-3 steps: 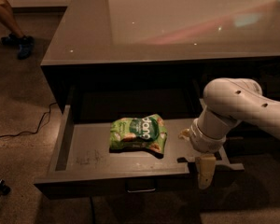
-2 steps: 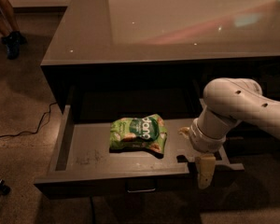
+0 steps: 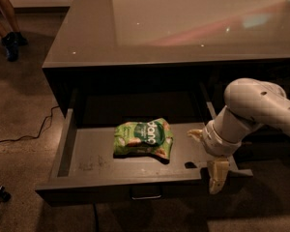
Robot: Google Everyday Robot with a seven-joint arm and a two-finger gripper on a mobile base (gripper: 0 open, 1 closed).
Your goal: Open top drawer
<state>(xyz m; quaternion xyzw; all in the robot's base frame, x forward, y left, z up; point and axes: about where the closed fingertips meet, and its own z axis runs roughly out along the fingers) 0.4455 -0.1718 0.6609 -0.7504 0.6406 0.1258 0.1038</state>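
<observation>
We're in what looks like an office break area or kitchenette: a long, glossy grey counter (image 3: 183,28) fills the far side, with dark cabinetry beneath. The top drawer (image 3: 111,185) stands pulled out, and there's a green snack bag (image 3: 144,138) lying on its floor, pantry-style. Underfoot is a speckled hard floor (image 3: 19,95), a black cable (image 3: 19,138) trailing over it at left. Far left, someone's legs and dark shoes (image 3: 9,37). The robot's gripper (image 3: 206,156) hangs at the drawer's near right corner, fingers spread.
</observation>
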